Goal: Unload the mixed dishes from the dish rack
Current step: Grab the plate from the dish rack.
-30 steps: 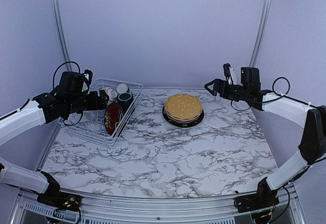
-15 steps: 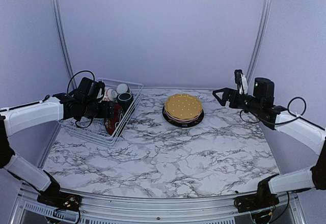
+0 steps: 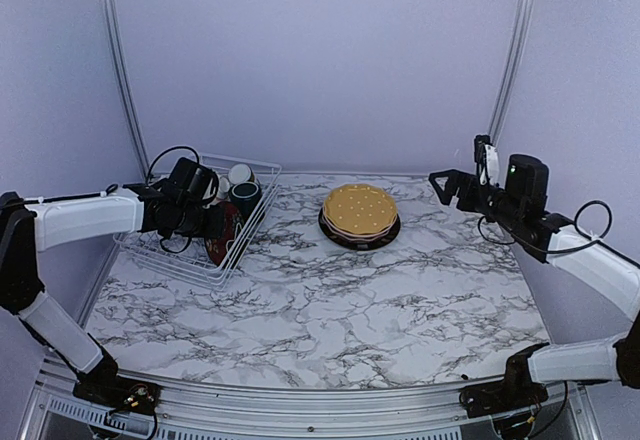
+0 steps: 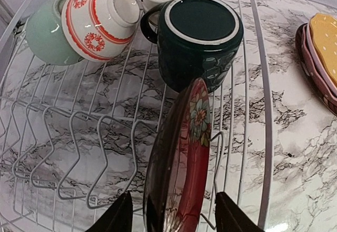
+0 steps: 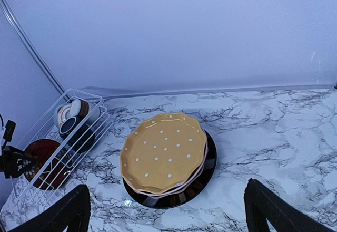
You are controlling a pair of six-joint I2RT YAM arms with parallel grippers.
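Edgewise in the dish rack stands a red floral plate.

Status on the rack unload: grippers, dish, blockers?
Left gripper open astride the standing red plate in the rack, not gripping. Right gripper open, empty, facing the plate stack. Teal mug just behind the plate.

The dish rack, left, holds mug, cups and plate; the plate stack lies to its right.
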